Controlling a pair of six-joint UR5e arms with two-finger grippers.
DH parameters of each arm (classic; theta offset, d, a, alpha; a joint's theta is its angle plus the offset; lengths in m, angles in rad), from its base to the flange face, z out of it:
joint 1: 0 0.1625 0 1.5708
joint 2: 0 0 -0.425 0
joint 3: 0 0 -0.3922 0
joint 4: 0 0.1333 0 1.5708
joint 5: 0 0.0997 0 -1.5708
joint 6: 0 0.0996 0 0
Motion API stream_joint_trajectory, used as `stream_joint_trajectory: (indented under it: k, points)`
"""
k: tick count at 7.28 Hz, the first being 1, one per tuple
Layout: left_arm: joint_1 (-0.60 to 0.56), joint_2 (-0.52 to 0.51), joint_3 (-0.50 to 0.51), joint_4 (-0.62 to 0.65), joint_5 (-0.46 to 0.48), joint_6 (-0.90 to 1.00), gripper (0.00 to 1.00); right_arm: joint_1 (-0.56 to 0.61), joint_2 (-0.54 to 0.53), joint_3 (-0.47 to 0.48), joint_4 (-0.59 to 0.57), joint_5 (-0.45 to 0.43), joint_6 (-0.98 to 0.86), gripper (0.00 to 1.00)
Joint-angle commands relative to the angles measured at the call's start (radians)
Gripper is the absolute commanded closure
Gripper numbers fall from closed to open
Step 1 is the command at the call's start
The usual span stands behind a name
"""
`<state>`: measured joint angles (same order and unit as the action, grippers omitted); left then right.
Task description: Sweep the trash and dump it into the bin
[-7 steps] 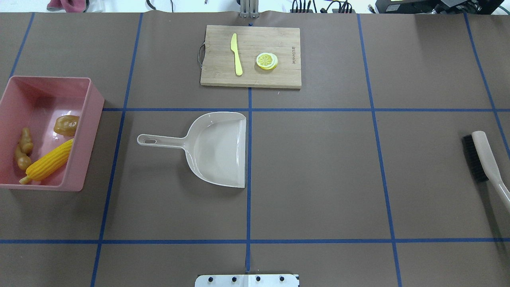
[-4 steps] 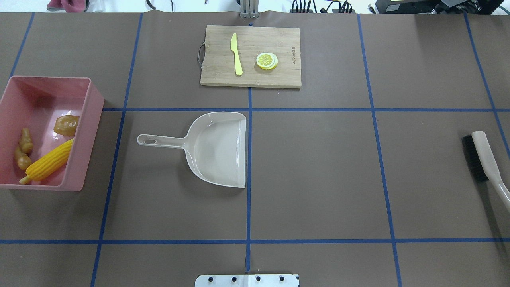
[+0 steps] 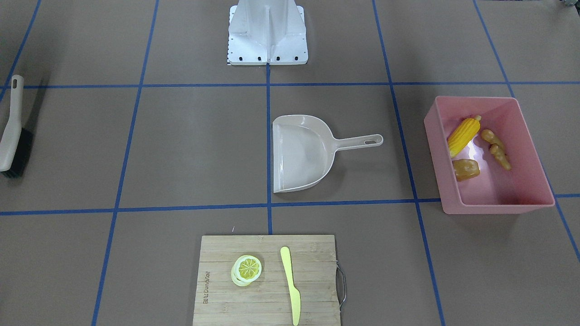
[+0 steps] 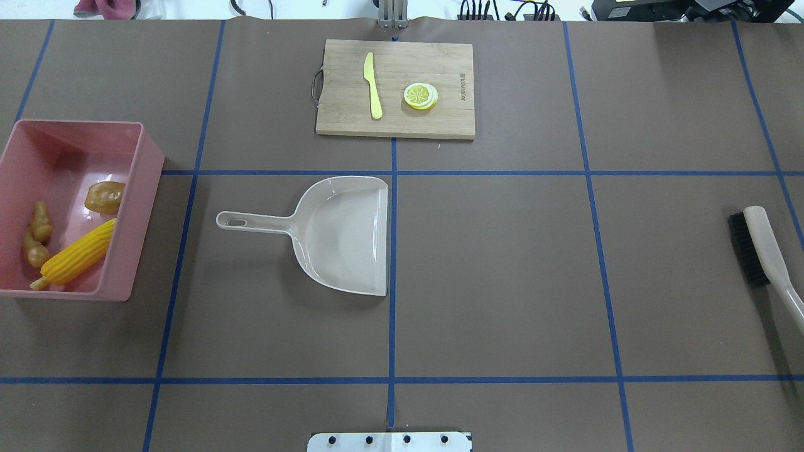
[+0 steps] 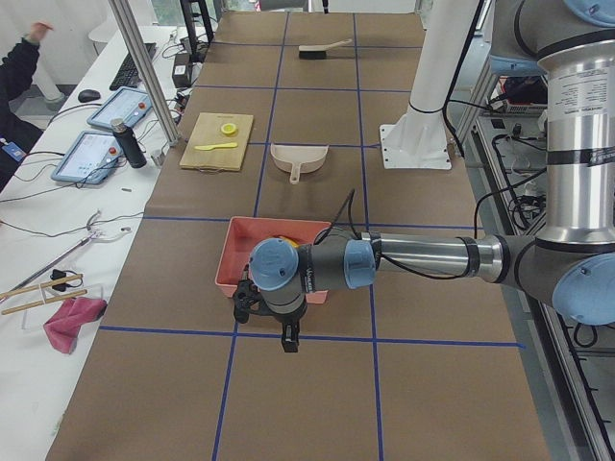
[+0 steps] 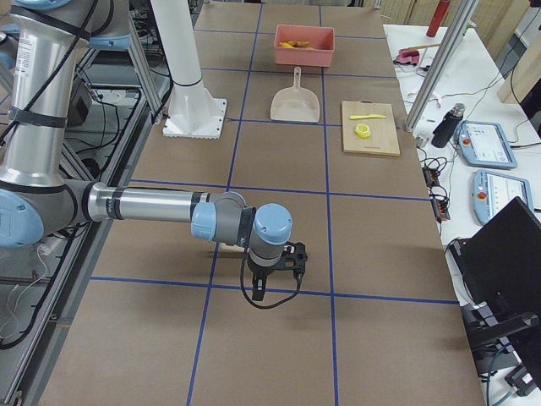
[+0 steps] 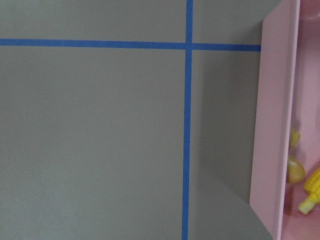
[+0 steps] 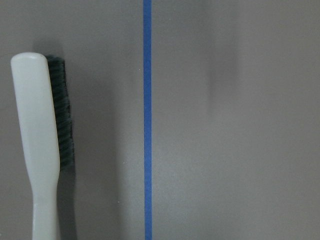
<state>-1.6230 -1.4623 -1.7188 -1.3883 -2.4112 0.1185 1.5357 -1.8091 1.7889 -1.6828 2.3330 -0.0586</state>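
Note:
The trash lies inside the pink bin [image 4: 143, 207] at the table's left end: a yellow corn cob [image 4: 78, 254], a tan ginger root [image 4: 36, 235] and a brown potato [image 4: 105, 196]. The front-facing view shows the same bin [image 3: 442, 167] with the corn [image 3: 463, 130] in it. My left gripper [image 5: 274, 327] hangs just outside the bin's outer end, apart from it. Above the table's right end hangs my right gripper [image 6: 279, 275]. Both grippers show only in the side views, so I cannot tell whether they are open or shut. The left wrist view catches the bin's wall [image 7: 275, 135].
An empty beige dustpan [image 4: 339, 235] lies mid-table, handle toward the bin. A beige brush [image 4: 763, 251] with black bristles lies at the right edge, also below the right wrist camera as brush [image 8: 42, 145]. At the far side, a wooden cutting board [image 4: 339, 75] holds a knife [image 4: 372, 85] and lemon slice [image 4: 420, 96].

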Motion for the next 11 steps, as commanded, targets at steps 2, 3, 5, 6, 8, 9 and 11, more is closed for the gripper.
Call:
stream_joint_trajectory:
  k: [2,3,5,6,8,9,11]
  points:
    - [0.0,0.004,0.002,0.0,-0.002,0.001,0.01,0.033,-0.007,0.001,0.002,-0.04,-0.01,0.0]
    - [0.0,0.004,0.002,0.0,-0.002,0.001,0.01,0.029,-0.006,-0.005,0.005,-0.047,-0.006,0.0]
    - [0.0,0.004,0.005,-0.001,-0.002,0.003,0.01,0.032,-0.004,0.053,-0.001,-0.091,-0.012,0.0]
    - [0.0,0.004,0.004,-0.001,-0.002,0.003,0.01,0.03,-0.009,0.066,-0.001,-0.13,-0.01,0.0]
    - [0.0,0.002,-0.002,0.0,-0.002,0.003,0.01,0.032,0.002,0.099,0.0,-0.178,-0.004,0.0]
    - [0.0,0.002,-0.001,0.0,0.0,0.003,0.01,0.032,0.002,0.098,-0.001,-0.191,-0.001,0.0]
    - [0.0,0.004,0.004,0.0,0.0,0.004,0.01,0.034,-0.018,0.099,-0.001,-0.217,-0.001,0.0]
